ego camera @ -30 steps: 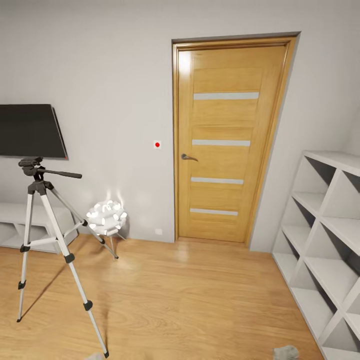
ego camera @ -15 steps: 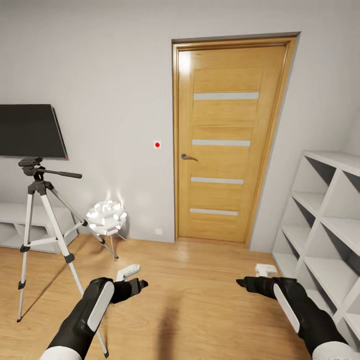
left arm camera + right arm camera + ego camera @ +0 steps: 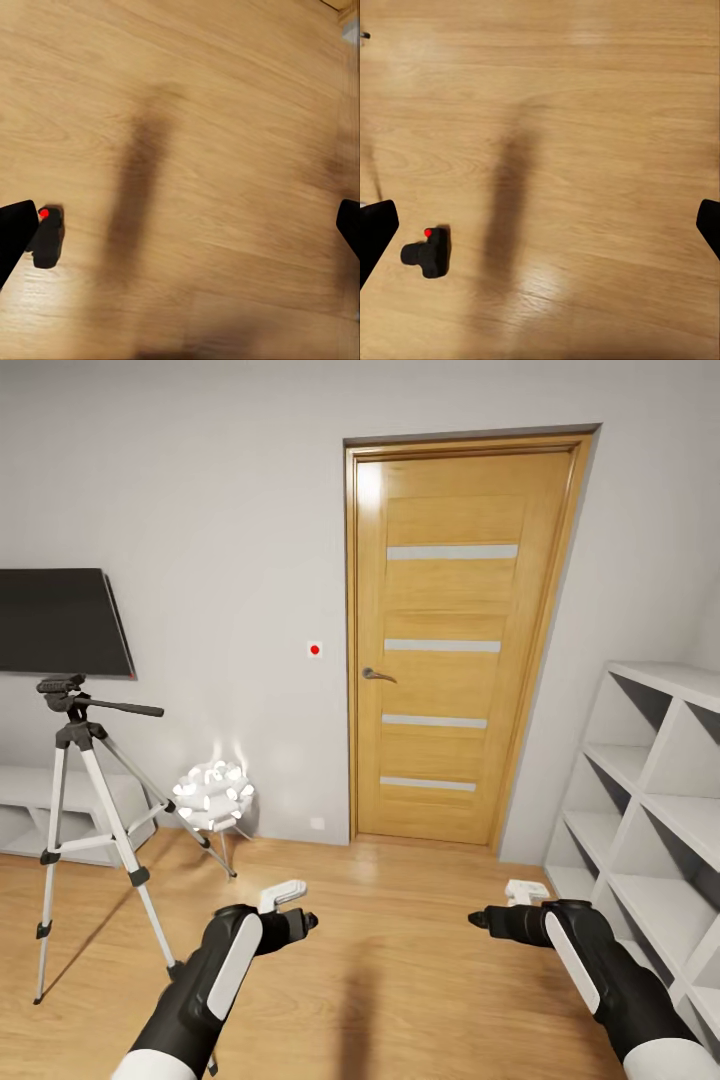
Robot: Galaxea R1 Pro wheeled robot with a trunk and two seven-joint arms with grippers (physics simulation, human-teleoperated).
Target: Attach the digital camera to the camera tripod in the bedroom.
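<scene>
The camera tripod (image 3: 78, 760) stands on the wood floor at the left, silver legs spread and its black head with pan handle below the TV. Both arms reach forward over the floor. My left gripper (image 3: 298, 922) is to the right of the tripod's front leg; my right gripper (image 3: 482, 920) is near the cube shelf. In the left wrist view the digital camera (image 3: 46, 236), small, black and red-dotted, lies on the floor beside one fingertip (image 3: 15, 234). The right wrist view also has the digital camera (image 3: 427, 253) on the floor. Both grippers are open and hold nothing.
A shut oak door (image 3: 450, 640) is straight ahead. A white cube shelf (image 3: 650, 840) lines the right side. A black TV (image 3: 60, 622) hangs at the left above a low white shelf (image 3: 20, 810). A white spiky-ball lamp (image 3: 212, 792) stands behind the tripod.
Both arms have come up into the head view. Over the last half second the left arm reached further forward and right; the right arm barely shifted. The room view is unchanged.
</scene>
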